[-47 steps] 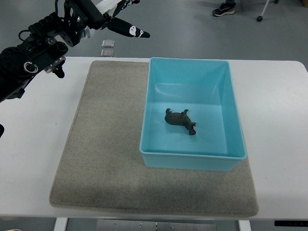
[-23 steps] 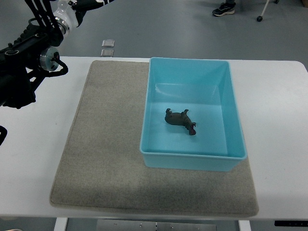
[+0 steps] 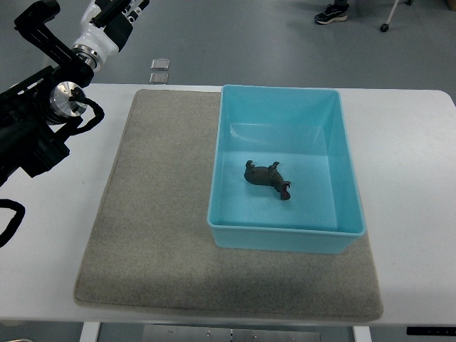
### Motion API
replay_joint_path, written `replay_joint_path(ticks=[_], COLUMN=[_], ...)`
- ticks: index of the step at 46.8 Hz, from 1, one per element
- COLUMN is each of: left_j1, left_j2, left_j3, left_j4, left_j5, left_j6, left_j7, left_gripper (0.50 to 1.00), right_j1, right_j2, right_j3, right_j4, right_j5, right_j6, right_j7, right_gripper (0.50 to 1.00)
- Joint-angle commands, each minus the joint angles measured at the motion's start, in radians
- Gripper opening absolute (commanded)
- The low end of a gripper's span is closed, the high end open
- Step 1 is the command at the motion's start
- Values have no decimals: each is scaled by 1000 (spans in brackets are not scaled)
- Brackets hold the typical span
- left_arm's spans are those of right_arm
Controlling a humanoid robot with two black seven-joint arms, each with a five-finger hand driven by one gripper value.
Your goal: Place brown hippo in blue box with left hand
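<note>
White worktop point(image 3: 413, 185) carrying a grey mat point(image 3: 149, 228); on it I see the blue box point(image 3: 342, 171) with the brown hippo point(image 3: 267, 177) lying on its floor, near centre. Left hand point(image 3: 107, 21) at 11 o'clock, mostly cropped; fingers' state I cannot tell.

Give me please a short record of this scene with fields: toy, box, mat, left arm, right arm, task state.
toy: brown hippo, lying on its side inside the box
box: blue box, open, on the mat's right part
mat: grey mat on white table
left arm: left arm at upper left, away from the box; hand mostly cut off
right arm: not in view
task state: hippo already in box
</note>
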Motion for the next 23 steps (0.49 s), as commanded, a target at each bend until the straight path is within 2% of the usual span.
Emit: replay_joint_path(ticks=[1, 9, 23], left_j1=[13, 22, 42], left_j2=[-11, -27, -31], left_j3=[-44, -86, -84], left_j4=[18, 18, 12], left_j5=[-5, -19, -99], left_j6=[-11, 81, 48], left_j7=[0, -1, -1], left_gripper=[994, 994, 994], right_j1=[0, 0, 0], right_j2=[0, 0, 0], right_j3=[0, 0, 0], right_j4=[0, 0, 0], right_j5=[0, 0, 0], right_j6=[0, 0, 0], right_j7=[0, 0, 0], right_gripper=[936, 936, 936])
